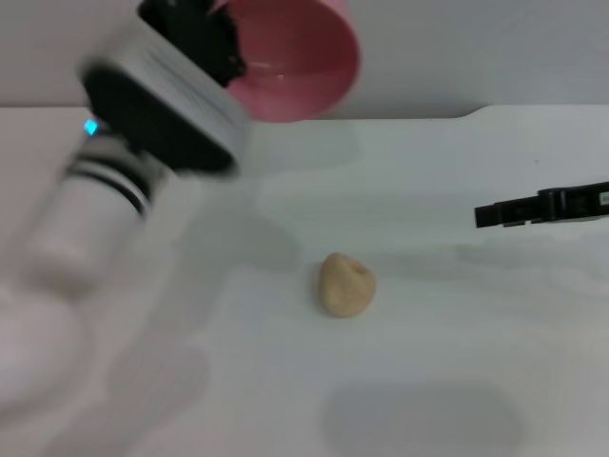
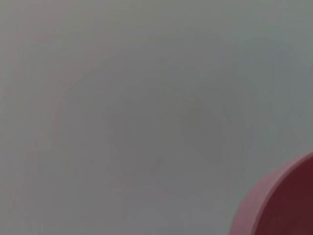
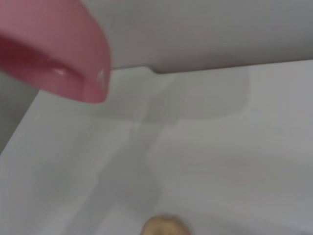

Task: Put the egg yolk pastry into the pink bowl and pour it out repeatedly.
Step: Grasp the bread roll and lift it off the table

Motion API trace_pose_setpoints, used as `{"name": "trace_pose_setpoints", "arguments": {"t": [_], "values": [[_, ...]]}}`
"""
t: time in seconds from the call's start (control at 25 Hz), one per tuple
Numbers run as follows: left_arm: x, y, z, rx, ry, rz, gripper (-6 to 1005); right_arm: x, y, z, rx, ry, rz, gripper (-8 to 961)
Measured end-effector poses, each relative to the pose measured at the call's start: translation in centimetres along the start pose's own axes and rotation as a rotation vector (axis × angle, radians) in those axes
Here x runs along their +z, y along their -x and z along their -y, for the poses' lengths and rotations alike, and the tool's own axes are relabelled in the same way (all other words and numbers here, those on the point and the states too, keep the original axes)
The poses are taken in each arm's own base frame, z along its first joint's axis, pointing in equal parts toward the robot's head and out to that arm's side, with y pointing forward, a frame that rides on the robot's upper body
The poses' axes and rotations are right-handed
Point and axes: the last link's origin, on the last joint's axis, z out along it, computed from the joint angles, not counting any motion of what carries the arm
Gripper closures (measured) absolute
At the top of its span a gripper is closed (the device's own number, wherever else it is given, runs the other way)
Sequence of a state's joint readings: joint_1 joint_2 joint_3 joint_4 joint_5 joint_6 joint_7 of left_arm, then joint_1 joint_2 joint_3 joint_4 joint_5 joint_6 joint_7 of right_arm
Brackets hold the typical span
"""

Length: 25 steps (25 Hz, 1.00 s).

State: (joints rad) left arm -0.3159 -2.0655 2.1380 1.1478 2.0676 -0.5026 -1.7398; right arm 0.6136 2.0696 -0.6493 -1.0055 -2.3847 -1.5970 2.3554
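Head view: left arm fills the near left; left gripper (image 1: 205,43) clamps the rim of the pink bowl (image 1: 304,67), raised and tipped above the table's (image 1: 428,381) far edge. Egg yolk pastry (image 1: 346,285) lies mid-table, open surface all round. Right gripper (image 1: 500,213) hovers at the right edge, well apart; finger gap cannot be told.

Left wrist view: bowl rim (image 2: 279,205) only.

Right wrist view: bowl (image 3: 58,58) aloft, pastry (image 3: 165,226) below.

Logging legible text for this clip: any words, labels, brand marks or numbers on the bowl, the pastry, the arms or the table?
None can be read in any view.
pink bowl: plain, no print.
egg yolk pastry: no wrapper or label.
left gripper, holding the bowl tilted above the table: no marking readable.
right gripper, low at the table's right: no marking readable.
white table: bare surface, no signs.
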Motion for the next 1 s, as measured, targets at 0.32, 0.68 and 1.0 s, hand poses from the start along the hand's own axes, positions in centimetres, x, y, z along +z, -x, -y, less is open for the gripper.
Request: {"name": "trace_pose_setpoints", "arguments": {"t": [0.32, 0.68, 1.0], "values": [[2.1, 5.7, 6.1, -0.635, 0.438, 0.304, 1000, 2.2, 0.8, -1.5, -0.098, 0.004, -0.083, 366], [-1.0, 8.1, 9.8, -0.78, 0.63, 0.729, 1000, 5.2, 2.1, -3.6, -0.266, -0.046, -0.162, 366], [-4.8, 7.5, 10.1, -0.715, 0.692, 0.969, 1001, 9.8, 2.3, -6.3, -0.47, -0.088, -0.245, 366]]}}
